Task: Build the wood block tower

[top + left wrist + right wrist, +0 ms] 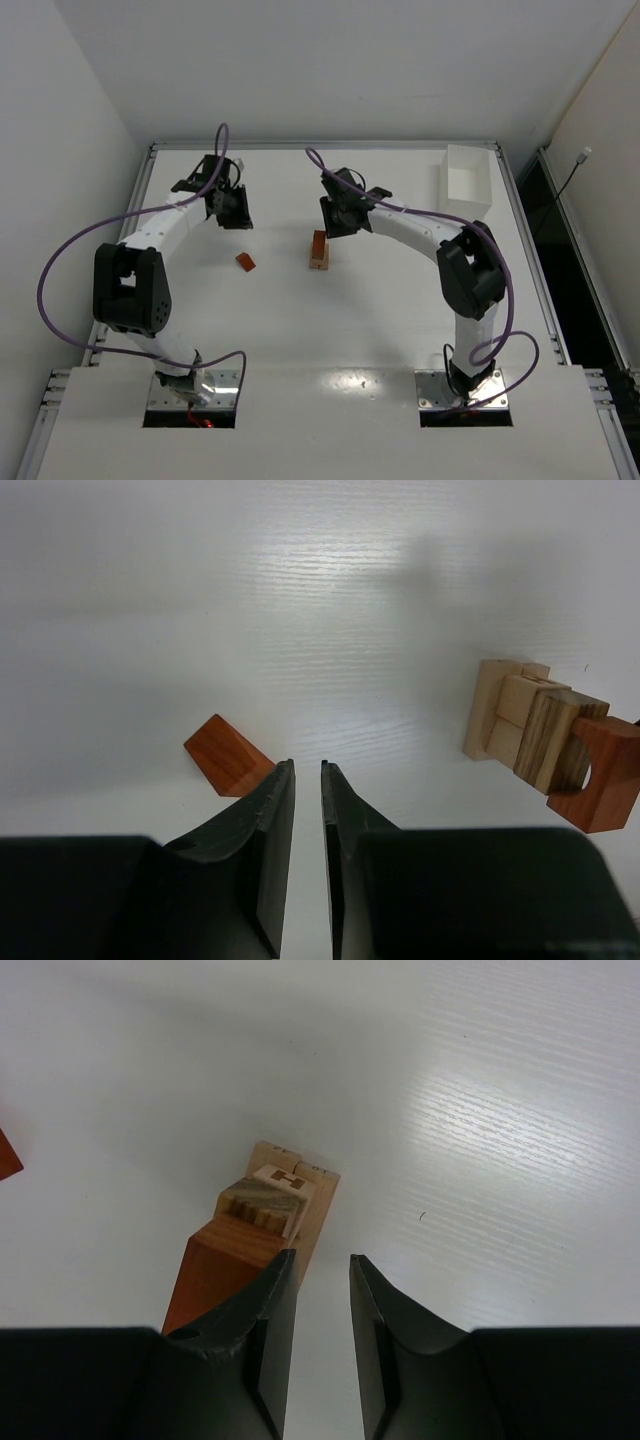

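Observation:
The tower [319,250] stands mid-table, a narrow stack of pale tan wood blocks with a reddish-orange piece on top. In the right wrist view the tower [262,1222] rises just left of my right gripper [322,1257], which is open with nothing between its jaws. My right gripper [336,218] hovers just behind the stack. A loose reddish-orange block [245,262] lies left of the tower. My left gripper [308,768] hangs beside that block [228,756], jaws a narrow slit apart and empty. The tower [528,735] shows at right, with an arch piece [603,777] at its end.
A white rectangular box [468,180] sits at the back right corner of the table [400,310]. The table's metal rim runs along the back and sides. My left gripper [234,212] is back left of the loose block.

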{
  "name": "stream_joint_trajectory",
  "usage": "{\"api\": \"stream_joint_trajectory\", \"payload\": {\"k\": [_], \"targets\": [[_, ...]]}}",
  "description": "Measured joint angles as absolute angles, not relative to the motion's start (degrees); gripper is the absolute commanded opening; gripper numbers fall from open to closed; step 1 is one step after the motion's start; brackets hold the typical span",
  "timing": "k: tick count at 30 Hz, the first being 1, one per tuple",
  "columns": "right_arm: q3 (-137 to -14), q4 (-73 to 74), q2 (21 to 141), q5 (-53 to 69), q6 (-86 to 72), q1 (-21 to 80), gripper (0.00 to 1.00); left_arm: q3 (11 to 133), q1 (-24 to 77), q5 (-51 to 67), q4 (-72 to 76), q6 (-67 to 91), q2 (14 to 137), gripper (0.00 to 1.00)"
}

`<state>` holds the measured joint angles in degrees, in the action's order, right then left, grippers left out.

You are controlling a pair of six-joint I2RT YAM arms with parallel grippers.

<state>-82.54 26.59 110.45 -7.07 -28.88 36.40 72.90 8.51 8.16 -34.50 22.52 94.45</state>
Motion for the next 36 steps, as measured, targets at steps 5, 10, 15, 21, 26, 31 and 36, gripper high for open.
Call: {"api": "stream_joint_trajectory", "payload": {"k": [5, 10, 15, 21, 26, 31, 36], "targets": [[-82.7, 26.2, 110.7, -7.1, -28.9, 36.1, 0.28, 72.9, 8.5, 8.4, -34.5, 22.5, 94.9, 0.14], [-82.7, 26.1, 110.7, -7.1, -28.9, 35.9, 0.31, 73.4, 8.5, 8.7, -34.5, 22.5, 95.0, 0.14], [-82.7, 26.1, 110.7, -7.1, -28.8, 35.7, 0.32, 73.9, 8.5, 8.8, -34.2, 22.5, 95.4, 0.14], [-82.7, 26.2, 110.7, -7.2, -28.7, 35.5, 0.21, 73.9, 8.5, 8.8, -34.2, 22.5, 95.5, 0.14], [-82.6, 26.2, 110.6, -9.0, -28.3, 34.2, 0.12, 73.4, 8.5, 8.8, -34.2, 22.5, 95.3, 0.14], [-76.8, 26.6, 104.9, -11.2, -27.0, 29.4, 0.15, 65.0, 8.5, 9.5, -34.6, 23.9, 89.6, 0.45], [-68.8, 27.3, 93.0, -12.4, -24.8, 22.4, 0.15, 56.9, 8.5, 12.9, -36.4, 27.3, 82.3, 0.55]]}}
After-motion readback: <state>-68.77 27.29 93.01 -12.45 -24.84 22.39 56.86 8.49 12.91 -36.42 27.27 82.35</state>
